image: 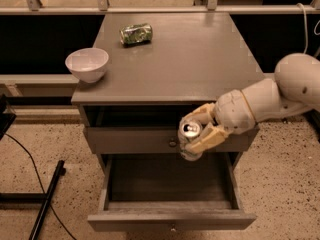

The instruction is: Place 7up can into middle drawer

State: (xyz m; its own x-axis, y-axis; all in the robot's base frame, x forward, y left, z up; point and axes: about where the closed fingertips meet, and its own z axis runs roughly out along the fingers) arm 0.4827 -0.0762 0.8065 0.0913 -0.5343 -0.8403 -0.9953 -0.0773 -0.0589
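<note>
The 7up can [189,135], pale silver with a shiny top, is held upright in my gripper [197,130]. The gripper's cream fingers [207,140] are shut on the can from both sides. The white arm [280,91] comes in from the right. The can hangs in front of the flat grey drawer front with a round knob [172,143] and above the middle drawer [170,215]. That drawer is pulled out as a deep grey box with a dark floor. The can is above its back right part, clear of the floor.
A white bowl [87,64] sits at the left edge of the grey cabinet top [200,59]. A darker green can [136,34] lies on its side at the back. A black cable and bar [45,199] lie on the speckled floor at left.
</note>
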